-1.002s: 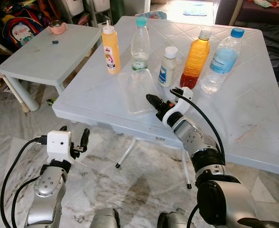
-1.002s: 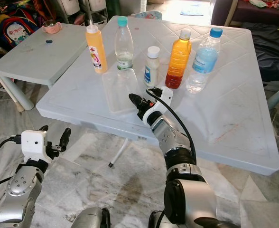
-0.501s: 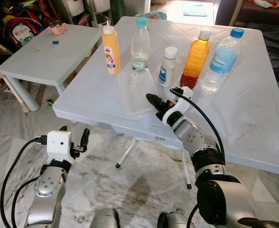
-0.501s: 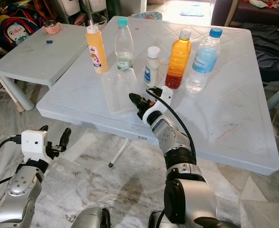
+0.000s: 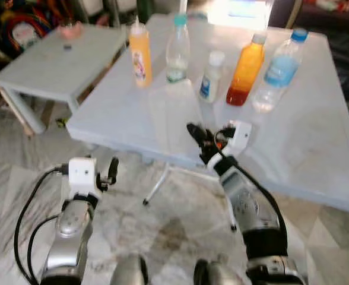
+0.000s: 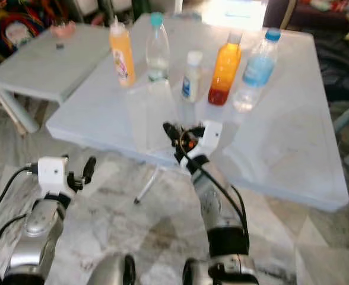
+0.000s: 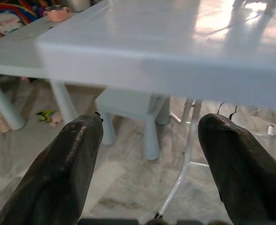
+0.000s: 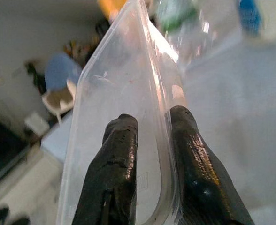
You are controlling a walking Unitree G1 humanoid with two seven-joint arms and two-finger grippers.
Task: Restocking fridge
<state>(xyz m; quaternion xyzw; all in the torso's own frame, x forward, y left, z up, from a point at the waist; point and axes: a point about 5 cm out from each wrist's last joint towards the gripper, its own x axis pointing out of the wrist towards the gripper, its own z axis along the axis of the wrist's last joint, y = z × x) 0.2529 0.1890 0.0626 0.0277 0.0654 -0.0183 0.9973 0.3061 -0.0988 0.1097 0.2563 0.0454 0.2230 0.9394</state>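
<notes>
Gripping the right rim of the clear plastic tray (image 8: 124,93), my right gripper (image 5: 199,132) is narrow, its two fingers (image 8: 114,164) pinched on either side of the thin wall — contact confirmed in the right wrist view. The tray is lifted and tilted just above the front edge of the bench (image 5: 317,148), its long axis running away from the gripper toward the row of bottles. It appears empty; nothing shows through its walls but the bench and bottles behind.

Beyond the tray, along the far part of the bench, stand five upright containers: an orange squeeze bottle (image 5: 140,56), a clear bottle with a teal cap (image 5: 177,47), a small white bottle (image 5: 210,77), a bottle of amber liquid (image 5: 246,70) filled most of the way, and a water bottle with a blue cap (image 5: 278,70), contents clear. All are capped, the nearest standing right by the tray's far end.

My left gripper (image 5: 110,169) hangs below the bench's front edge with fingers wide and holding nothing; the left wrist view looks under the bench top.

Judgement: the right arm alone has the tray, held by one long side near its front corner, so the free end may sag or swing — a risk to the nearest bottles. The left arm is the nearer candidate to support it.
</notes>
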